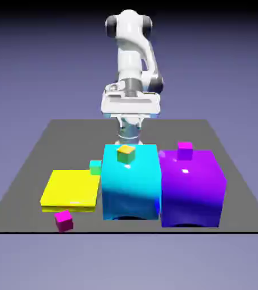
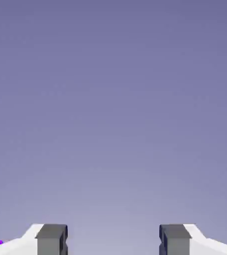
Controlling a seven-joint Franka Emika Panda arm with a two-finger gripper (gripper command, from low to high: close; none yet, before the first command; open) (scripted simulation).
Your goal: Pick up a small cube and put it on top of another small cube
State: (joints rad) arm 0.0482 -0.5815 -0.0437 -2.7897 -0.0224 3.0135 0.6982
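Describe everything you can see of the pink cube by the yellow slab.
The pink cube is small, plain and smooth-looking, magenta-pink on top with darker sides, and shows no marks. It sits on the table right by the edge nearest the camera, in front of the yellow slab, turned askew to it. Whether it touches the slab I can't tell. Nothing rests on it, and the gripper is open and away from it.

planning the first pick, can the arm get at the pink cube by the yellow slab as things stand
Probably yes: the end effector is open and empty, and the pink cube sits in front of the yellow slab with nothing on top. Whether the arm can stretch that far is less sure.
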